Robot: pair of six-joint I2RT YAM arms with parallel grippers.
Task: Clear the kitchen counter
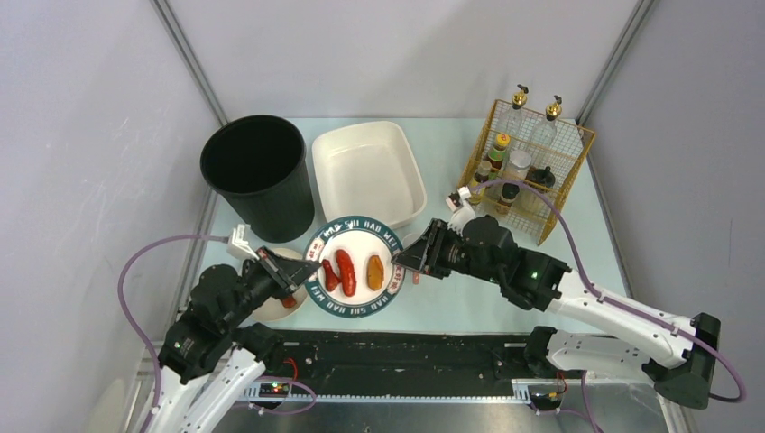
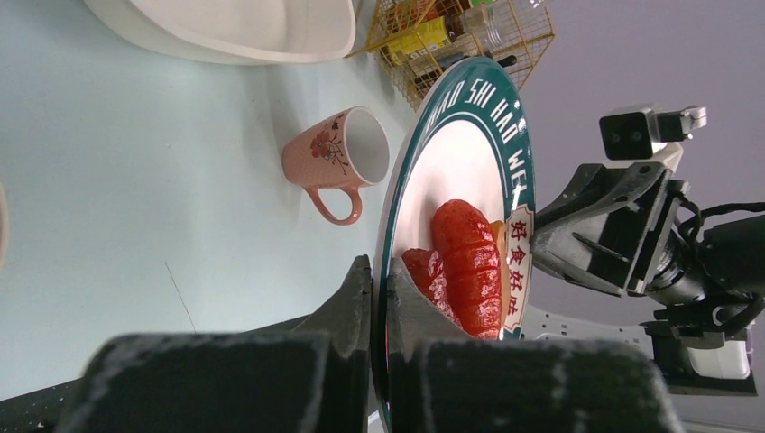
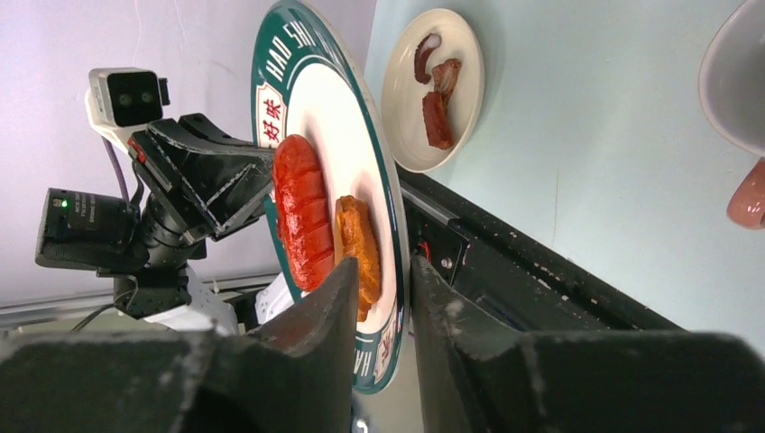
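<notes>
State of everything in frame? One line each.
green-rimmed plate: level, food on it.
left gripper: shut on its rim.
right gripper: open, jaws astride the opposite rim.
small plate: on kitchen counter, scraps on it.
mug: upright, empty.
white tub: empty.
black bin: upright.
wire basket: upright, bottles inside.

The mint worktop [image 1: 451,307] carries a black bin [image 1: 271,198], a white tub [image 1: 365,176] beside it, a wire basket [image 1: 564,180] of bottles [image 1: 517,113] at back right, a pink mug [image 2: 334,153], and a small cream plate [image 3: 471,81] of scraps [image 3: 437,117] near left.
</notes>
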